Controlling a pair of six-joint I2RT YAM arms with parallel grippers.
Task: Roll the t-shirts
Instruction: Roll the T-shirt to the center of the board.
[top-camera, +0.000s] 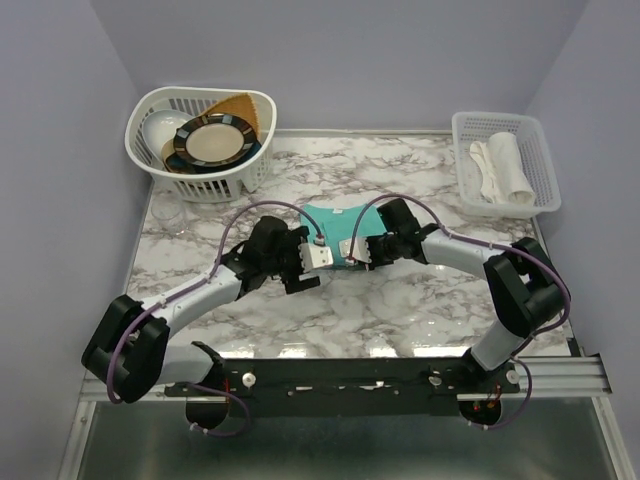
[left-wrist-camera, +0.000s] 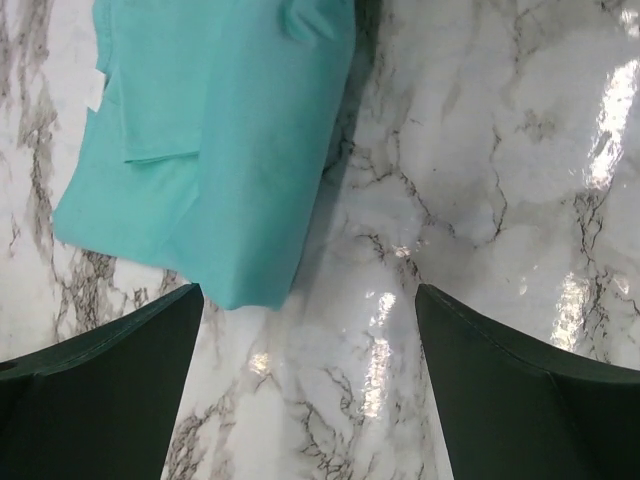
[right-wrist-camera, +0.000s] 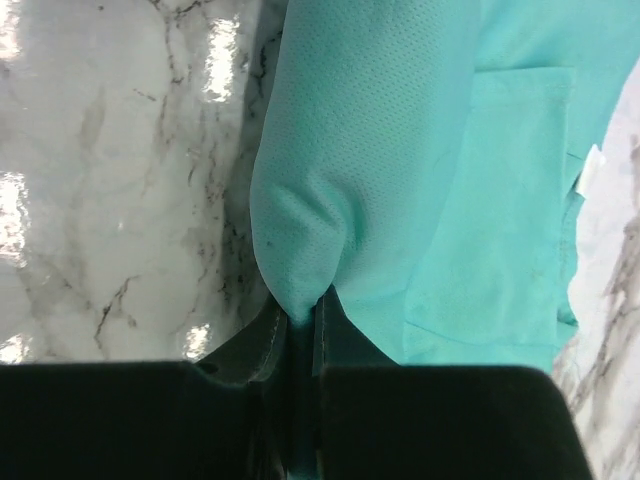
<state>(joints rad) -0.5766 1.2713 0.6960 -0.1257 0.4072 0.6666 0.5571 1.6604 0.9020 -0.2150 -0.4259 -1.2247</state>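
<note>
Right wrist: right gripper clamped on teal t-shirt, its white tag unreadable; left gripper apart.

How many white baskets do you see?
2. A round basket sits at the table's far left corner, holding plates. A rectangular basket sits at the far right, holding white cloths. No others show, and none seems hidden.
</note>
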